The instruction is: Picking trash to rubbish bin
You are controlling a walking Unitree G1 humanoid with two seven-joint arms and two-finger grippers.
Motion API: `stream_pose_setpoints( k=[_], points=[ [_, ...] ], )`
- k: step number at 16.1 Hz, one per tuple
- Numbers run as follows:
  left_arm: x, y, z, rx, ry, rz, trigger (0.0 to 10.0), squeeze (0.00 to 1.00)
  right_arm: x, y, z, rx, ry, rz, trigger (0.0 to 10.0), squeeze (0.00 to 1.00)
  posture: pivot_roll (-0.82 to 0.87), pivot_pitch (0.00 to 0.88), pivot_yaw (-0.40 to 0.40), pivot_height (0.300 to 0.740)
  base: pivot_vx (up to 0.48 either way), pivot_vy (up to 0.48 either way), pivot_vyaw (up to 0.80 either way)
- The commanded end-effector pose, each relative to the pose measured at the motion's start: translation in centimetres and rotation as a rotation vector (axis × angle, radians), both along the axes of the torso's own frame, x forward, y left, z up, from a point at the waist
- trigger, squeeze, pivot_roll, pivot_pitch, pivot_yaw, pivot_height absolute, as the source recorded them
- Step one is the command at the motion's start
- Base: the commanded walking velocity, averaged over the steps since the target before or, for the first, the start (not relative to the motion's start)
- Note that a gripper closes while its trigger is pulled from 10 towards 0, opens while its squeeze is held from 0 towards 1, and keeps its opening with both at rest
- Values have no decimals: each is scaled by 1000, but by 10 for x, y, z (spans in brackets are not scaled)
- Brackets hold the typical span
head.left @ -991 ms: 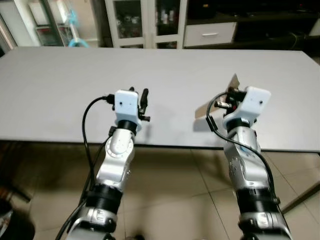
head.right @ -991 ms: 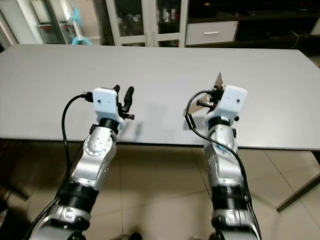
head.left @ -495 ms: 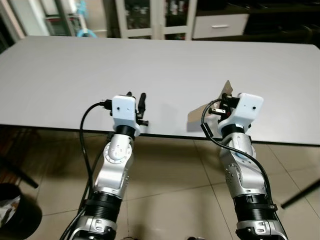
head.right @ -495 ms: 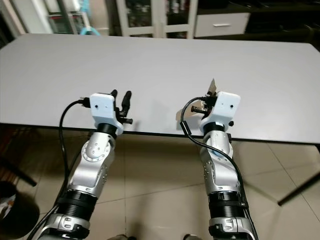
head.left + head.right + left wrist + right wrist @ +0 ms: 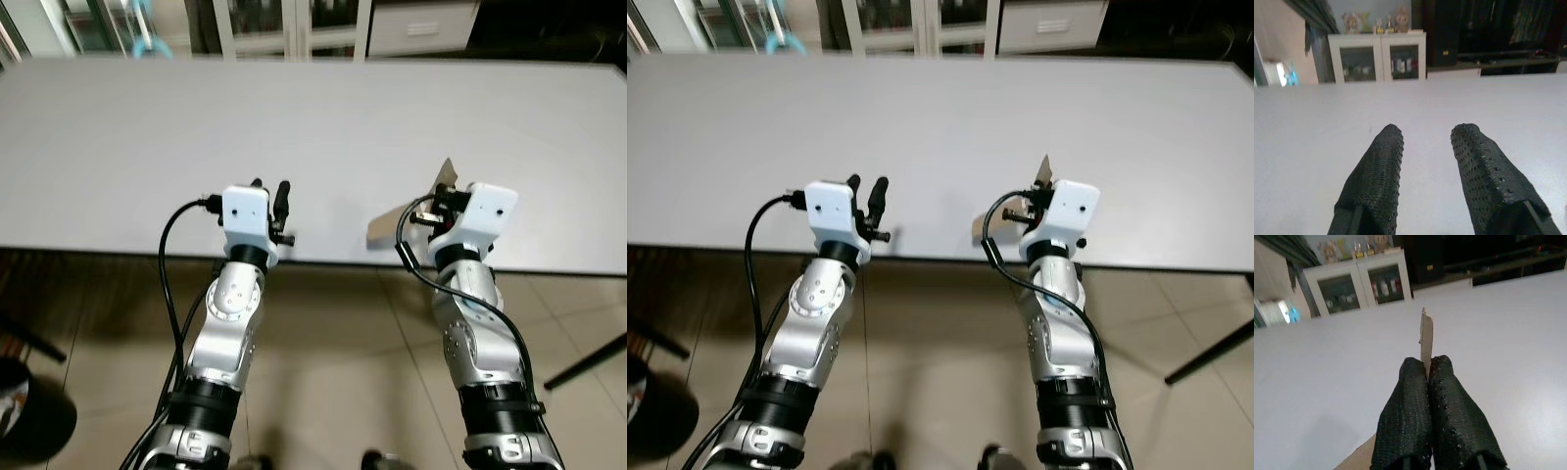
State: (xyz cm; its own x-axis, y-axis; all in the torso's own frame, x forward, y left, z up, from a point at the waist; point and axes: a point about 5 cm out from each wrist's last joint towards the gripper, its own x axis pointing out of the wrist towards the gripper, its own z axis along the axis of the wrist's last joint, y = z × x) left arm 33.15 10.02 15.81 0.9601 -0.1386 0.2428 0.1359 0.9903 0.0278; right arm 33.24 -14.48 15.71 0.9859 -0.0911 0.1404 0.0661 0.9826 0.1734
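Note:
My right gripper (image 5: pixel 1425 363) is shut on a thin piece of brown cardboard (image 5: pixel 1425 335), which stands on edge between its fingers. In the eye views the cardboard (image 5: pixel 407 213) sticks up and to the left of the right gripper (image 5: pixel 443 196), just above the near edge of the grey table (image 5: pixel 323 117). At the same table edge my left gripper (image 5: pixel 269 188) is open, and nothing lies between its fingers (image 5: pixel 1380 166). A black rubbish bin (image 5: pixel 27 419) stands on the floor at the lower left, partly cut off by the picture's edge.
The grey table top spreads wide in front of both grippers. A dark table leg (image 5: pixel 588 360) slants across the tiled floor at the right. White glass-door cabinets (image 5: pixel 1378 61) stand behind the table.
The whole picture has shifted, so the camera has moved: the table edge sits further from me and more of the bin has come into view. Both grippers keep their pose and the cardboard stays held.

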Motion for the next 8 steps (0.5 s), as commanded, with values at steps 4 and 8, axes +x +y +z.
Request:
stream_pose_setpoints(
  k=[4,8],
  points=[
    [-2,-2,-1,-2,7,-2,10000,0,-2,2,-3,-3,20,17,10000,0,-48,98,36,740,-293,0,0],
    [-2,-2,-1,-6,7,-1,10000,0,-1,3,-3,-2,22,23,10000,0,-49,86,35,740,-311,0,0]
  ],
)
